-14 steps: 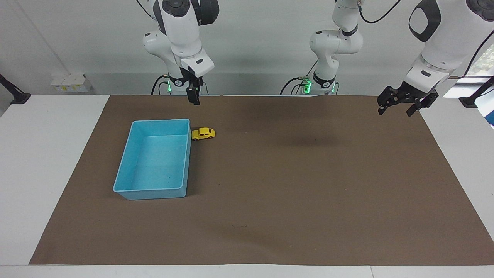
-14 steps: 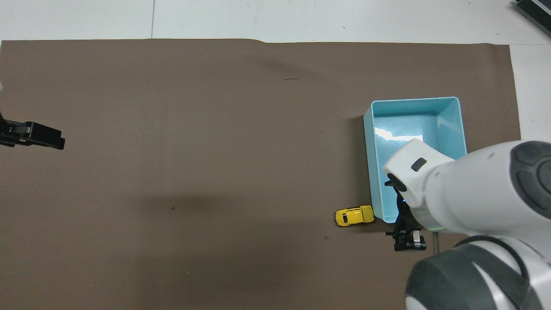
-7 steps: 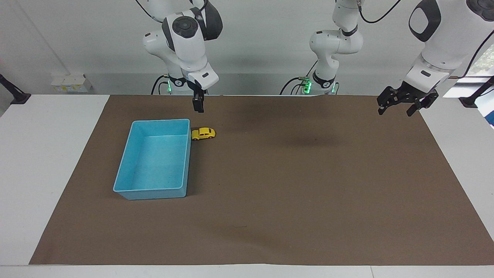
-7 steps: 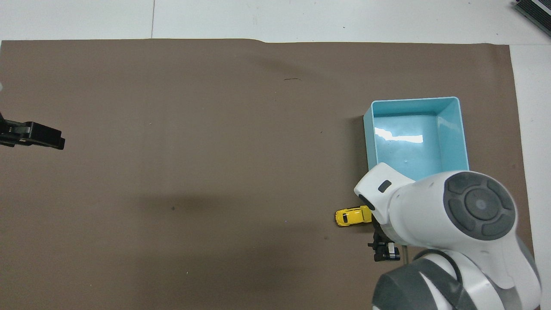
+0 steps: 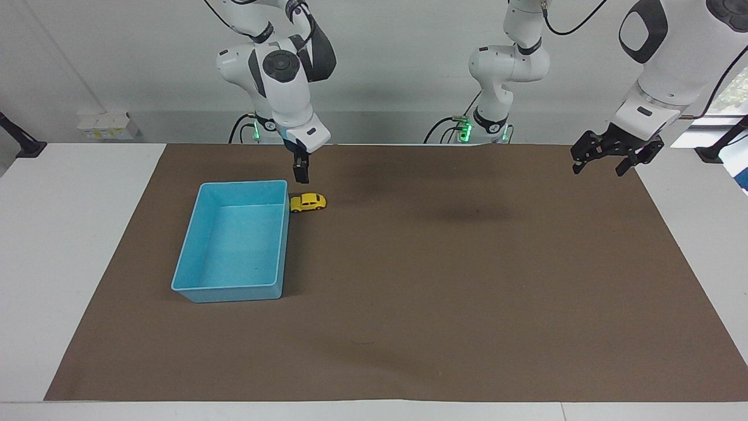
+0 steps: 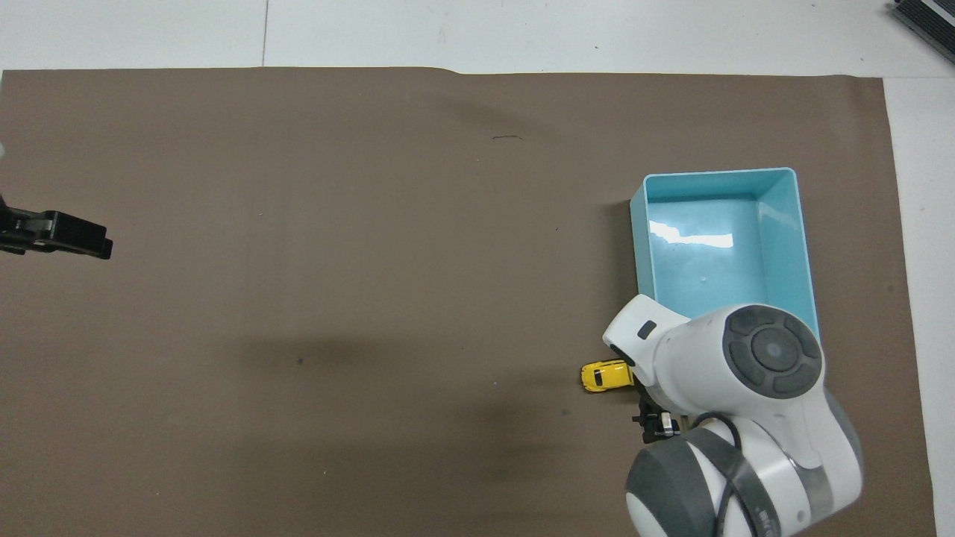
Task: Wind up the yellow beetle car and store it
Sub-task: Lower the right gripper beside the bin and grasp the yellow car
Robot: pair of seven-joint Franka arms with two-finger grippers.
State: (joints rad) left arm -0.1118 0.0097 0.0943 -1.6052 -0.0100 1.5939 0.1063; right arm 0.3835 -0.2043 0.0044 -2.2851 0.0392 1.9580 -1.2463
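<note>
blue bin [image 5: 188, 266] bare inside; yellow beetle car [image 5: 308, 202] just beside it

In the overhead view the right arm's white and grey body covers the nearer end of the light blue plastic bin [image 6: 776, 224] and one end of the tiny yellow beetle toy car [image 6: 603, 375]. Only a bit of the right claw [image 6: 656, 424] shows beneath it. The left claw [image 6: 71, 237] is cut by that view's edge, its arm out of sight. In the facing view both arms' upper parts run past the top edge.
</note>
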